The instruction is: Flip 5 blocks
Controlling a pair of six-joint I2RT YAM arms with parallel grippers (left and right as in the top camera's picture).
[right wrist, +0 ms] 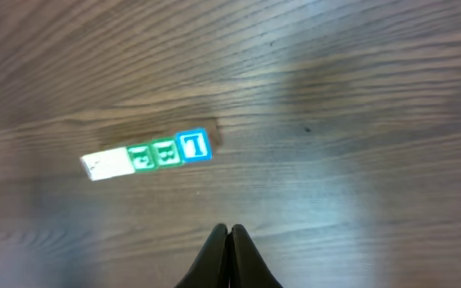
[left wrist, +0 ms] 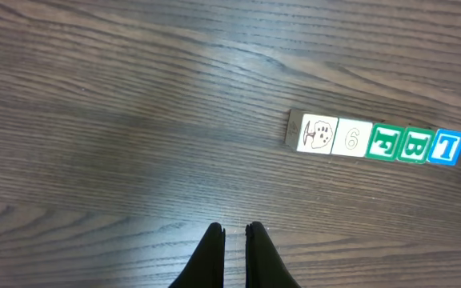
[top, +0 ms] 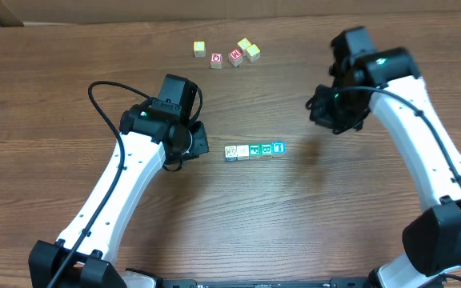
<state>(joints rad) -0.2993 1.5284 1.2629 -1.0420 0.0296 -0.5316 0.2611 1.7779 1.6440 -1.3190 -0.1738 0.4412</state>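
I am looking at the row of blocks (top: pixel 254 150), five small cubes touching side to side on the table (top: pixel 294 232). Its long axis is running from my left arm's side toward my right arm's side. The two white blocks are sitting at the left end, the two green ones in the middle, and the blue block (left wrist: pixel 446 148) at the right end.

The left gripper (left wrist: pixel 234 234) is hanging just beside the white end of the row with its jaws pinched together on nothing. From those jaws the row is lying ahead and off to the right, seen broadside. The right gripper (right wrist: pixel 228 232) is also clenched and empty. It is sitting well off the blue end of the row, with the row ahead and to its left. I am judging the left arm the nearer one, so the white picture block (left wrist: pixel 318 134) looks like the natural first cube to flip. The jaws will need opening first.

The left wrist view is giving me crisp top faces: a picture, a 6, then letters. The right wrist view is blurring the two white cubes into one pale bar. Only the overhead view is showing the spare yellow and red cubes (top: pixel 226 54), well beyond the row.
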